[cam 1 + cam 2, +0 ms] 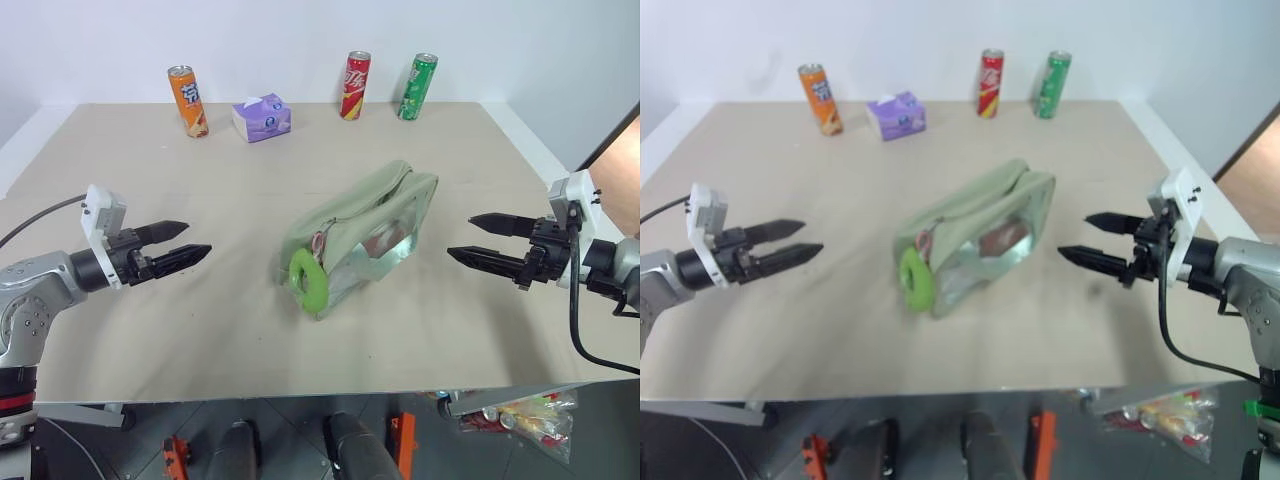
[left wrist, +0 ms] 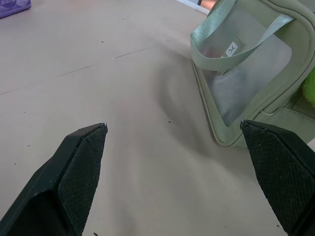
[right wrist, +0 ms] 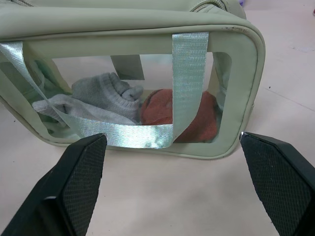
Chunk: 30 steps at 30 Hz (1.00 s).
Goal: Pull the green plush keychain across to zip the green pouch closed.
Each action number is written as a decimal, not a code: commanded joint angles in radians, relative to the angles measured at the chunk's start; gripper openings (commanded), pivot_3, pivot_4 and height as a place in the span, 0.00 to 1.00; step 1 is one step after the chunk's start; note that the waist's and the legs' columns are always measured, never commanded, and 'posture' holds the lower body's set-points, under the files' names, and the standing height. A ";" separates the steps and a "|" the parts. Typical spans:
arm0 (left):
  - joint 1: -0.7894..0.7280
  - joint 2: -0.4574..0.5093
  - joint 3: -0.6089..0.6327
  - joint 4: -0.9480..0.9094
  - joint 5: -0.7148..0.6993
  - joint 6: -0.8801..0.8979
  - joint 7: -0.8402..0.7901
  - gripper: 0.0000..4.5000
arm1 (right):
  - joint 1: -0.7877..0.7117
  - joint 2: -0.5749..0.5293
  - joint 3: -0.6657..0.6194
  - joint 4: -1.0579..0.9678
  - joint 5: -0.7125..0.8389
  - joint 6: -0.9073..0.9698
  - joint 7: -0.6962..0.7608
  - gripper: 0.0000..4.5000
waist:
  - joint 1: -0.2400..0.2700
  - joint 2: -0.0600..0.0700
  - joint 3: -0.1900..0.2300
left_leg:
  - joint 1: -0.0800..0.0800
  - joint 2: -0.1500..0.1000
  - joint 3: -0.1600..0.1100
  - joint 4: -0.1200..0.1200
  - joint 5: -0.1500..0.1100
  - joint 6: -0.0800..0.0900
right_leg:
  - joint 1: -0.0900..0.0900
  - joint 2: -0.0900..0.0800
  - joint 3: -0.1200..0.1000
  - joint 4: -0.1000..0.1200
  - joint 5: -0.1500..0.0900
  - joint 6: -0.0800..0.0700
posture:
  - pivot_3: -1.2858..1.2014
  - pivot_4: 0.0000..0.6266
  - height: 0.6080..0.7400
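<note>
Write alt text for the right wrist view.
A pale green pouch with a clear window fills the frame, showing grey and orange fabric inside behind a shiny green strap. The right tool faces it with both black fingers wide apart, not touching it.

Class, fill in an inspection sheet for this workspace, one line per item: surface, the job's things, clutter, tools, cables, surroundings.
Surface: beige table, bare between the things.
Job's things: green pouch lies mid-table, socks visible through its clear window; green plush keychain hangs at its near end.
Clutter: orange can, purple tissue box, red can and green can along the far edge.
Tools: left tool and right tool both open, hovering either side of the pouch, touching nothing.
Cables: black cable loops under the right arm.
Surroundings: white wall; bag of packets on the floor.
</note>
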State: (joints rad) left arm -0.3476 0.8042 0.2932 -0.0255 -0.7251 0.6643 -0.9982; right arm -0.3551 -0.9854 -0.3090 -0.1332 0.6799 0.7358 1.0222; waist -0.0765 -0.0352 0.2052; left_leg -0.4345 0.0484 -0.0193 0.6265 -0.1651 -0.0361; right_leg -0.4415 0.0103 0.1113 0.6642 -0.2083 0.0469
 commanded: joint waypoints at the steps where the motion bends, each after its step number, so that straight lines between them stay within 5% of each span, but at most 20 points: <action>1: 0.008 0.050 0.026 -0.017 0.003 -0.006 -0.042 1.00 | -0.016 -0.048 -0.020 -0.004 -0.009 -0.020 0.036 1.00 | 0.000 0.000 0.000 | 0.000 0.000 0.000 0.000 0.000 0.000 | 0.000 0.000 0.000 0.000 0.000 0.000 | 0.52 0.24 1.00; 6: 0.049 0.148 -0.064 -0.042 0.096 -0.073 -0.156 1.00 | -0.114 -0.140 0.034 0.008 -0.070 -0.094 0.119 1.00 | -0.003 0.001 0.000 | 0.001 0.000 0.002 -0.001 0.000 0.000 | -0.001 -0.001 0.001 0.000 0.000 -0.001 | 0.52 0.24 1.00; 12: 0.019 0.154 -0.047 -0.073 0.061 -0.055 -0.189 1.00 | -0.300 -0.158 0.157 0.094 -0.149 -0.186 0.217 1.00 | -0.002 0.001 0.000 | 0.003 0.001 0.002 0.000 0.000 0.000 | 0.000 -0.001 0.000 0.000 0.000 -0.001 | 0.52 0.24 1.00; 21: -0.052 0.147 -0.009 -0.208 -0.052 0.005 -0.168 1.00 | -0.677 -0.044 0.458 0.307 -0.394 -0.424 0.426 1.00 | -0.011 0.001 0.001 | 0.003 0.001 0.006 -0.002 0.000 0.000 | -0.002 -0.002 0.001 0.000 0.000 -0.001 | 0.52 0.24 1.00; 30: -0.063 0.118 0.032 -0.286 -0.161 0.058 -0.094 1.00 | -0.878 0.082 0.581 0.514 -0.517 -0.610 0.582 1.00 | -0.011 0.001 0.001 | 0.002 0.001 0.006 -0.004 -0.001 -0.001 | -0.002 -0.001 0.000 0.001 -0.001 -0.001 | 0.52 0.24 1.00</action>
State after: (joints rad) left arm -0.3998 0.9194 0.2818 -0.2704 -0.8597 0.7205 -1.1060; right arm -1.1870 -0.9047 0.2693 0.3645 0.1721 0.1628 1.5458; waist -0.0877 -0.0341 0.2058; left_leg -0.4321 0.0499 -0.0136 0.6224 -0.1656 -0.0368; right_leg -0.4437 0.0089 0.1118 0.6647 -0.2094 0.0463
